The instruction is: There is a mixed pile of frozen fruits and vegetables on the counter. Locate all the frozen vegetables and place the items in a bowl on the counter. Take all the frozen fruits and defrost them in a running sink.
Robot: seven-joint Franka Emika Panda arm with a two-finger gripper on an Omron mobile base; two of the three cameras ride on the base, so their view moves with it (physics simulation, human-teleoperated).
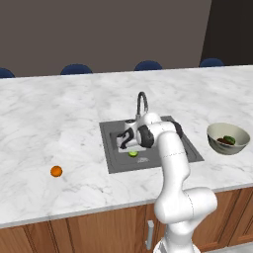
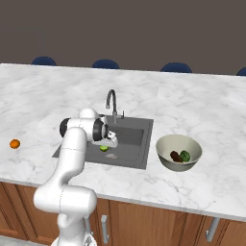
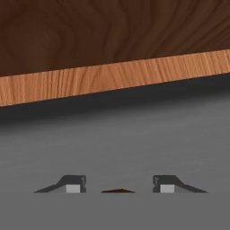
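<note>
My gripper (image 1: 131, 150) (image 2: 106, 145) (image 3: 117, 188) hangs low over the dark grey sink (image 1: 111, 141) (image 2: 135, 137), open above the bright lime-green fruit (image 1: 132, 154) (image 2: 104, 148). The fruit peeks out just under the hand, near the round drain (image 2: 111, 155). A small orange ball (image 1: 56, 171) (image 2: 15, 143) lies alone on the white marble counter (image 1: 49, 113) far to the left. Right of the sink, the beige bowl (image 1: 213, 134) (image 2: 167, 145) holds the dark brown piece (image 1: 224, 142) (image 2: 175, 156) and the dark green oval (image 1: 230, 138) (image 2: 185, 155).
The thin curved faucet (image 1: 142, 101) (image 2: 111, 98) rises at the sink's back edge, close behind the hand. Blue chair backs (image 1: 75, 68) line the far side of the counter. Wooden cabinet fronts (image 2: 144, 221) run below the near edge.
</note>
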